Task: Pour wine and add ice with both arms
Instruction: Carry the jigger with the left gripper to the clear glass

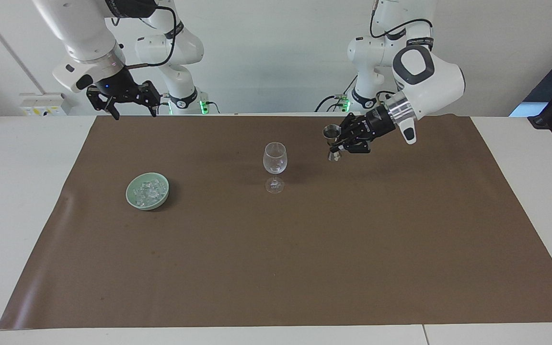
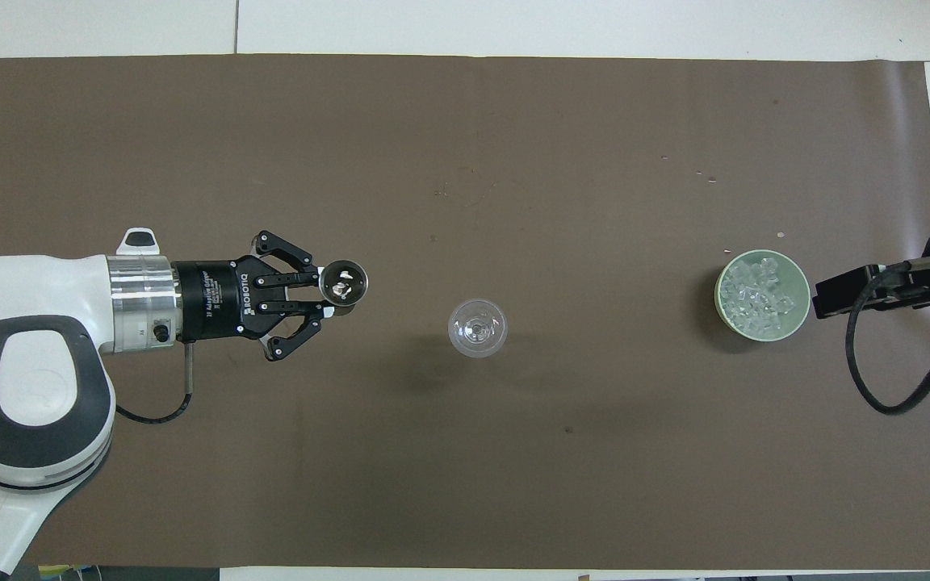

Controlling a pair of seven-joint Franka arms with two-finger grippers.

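A clear stemmed wine glass (image 1: 275,161) (image 2: 477,328) stands upright at the middle of the brown mat. My left gripper (image 1: 339,143) (image 2: 326,292) is shut on a small metal jigger (image 1: 332,132) (image 2: 345,283), held upright in the air over the mat beside the glass, toward the left arm's end. The cup shows only glints; wine is hidden from view. The ice (image 1: 150,191) (image 2: 757,295) is heaped in a pale green bowl (image 1: 130,195) (image 2: 799,313) toward the right arm's end. My right gripper (image 1: 134,115) hangs open, high over the mat near the bowl, and waits.
The brown mat (image 1: 304,263) (image 2: 465,468) covers most of the white table. A few small specks lie on the mat farther from the robots than the bowl (image 2: 705,177). A black cable loop (image 2: 889,403) from the right arm hangs beside the bowl.
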